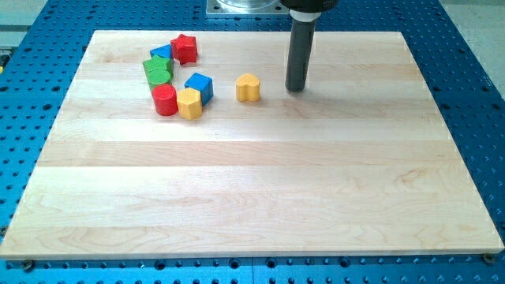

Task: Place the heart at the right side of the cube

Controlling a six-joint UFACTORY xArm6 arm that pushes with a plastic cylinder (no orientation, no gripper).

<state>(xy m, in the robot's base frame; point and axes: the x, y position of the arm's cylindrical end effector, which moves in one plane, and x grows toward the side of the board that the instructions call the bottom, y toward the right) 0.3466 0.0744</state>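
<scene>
A yellow heart block lies on the wooden board, upper middle. A blue cube lies to its left, with a small gap between them. My tip is the lower end of a dark rod standing to the right of the heart, apart from it by about a block's width. The tip touches no block.
Left of the cube lie a yellow hexagon block, a red cylinder, a green block, a second blue block and a red star. The wooden board lies on a blue perforated table.
</scene>
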